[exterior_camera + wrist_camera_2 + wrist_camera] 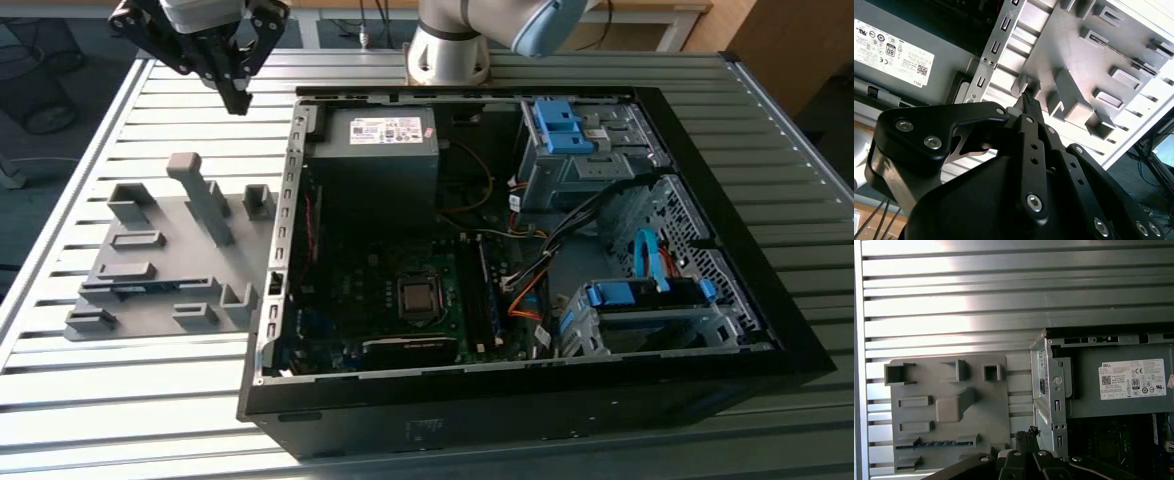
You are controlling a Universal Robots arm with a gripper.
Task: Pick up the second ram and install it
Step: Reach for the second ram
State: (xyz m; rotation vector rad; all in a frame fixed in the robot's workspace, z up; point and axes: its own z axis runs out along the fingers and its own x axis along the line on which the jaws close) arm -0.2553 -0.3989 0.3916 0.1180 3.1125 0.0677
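Your pincer (pixel 242 98) is closed on nothing and hangs high over the surface (pixel 147 410), well apart from the grey holder plate (pixel 991 412). In the exterior view it sits past the plate edge farthest from the second ram (pixel 144 289), so the pick is not yet begun. The ram stands on edge in a long slot of that plate, its upper edge showing above the slot, likely so the fingers can close on its flat sides. The open computer case (pixel 534 400) lies just beside the plate, board facing up, which keeps the carry short.
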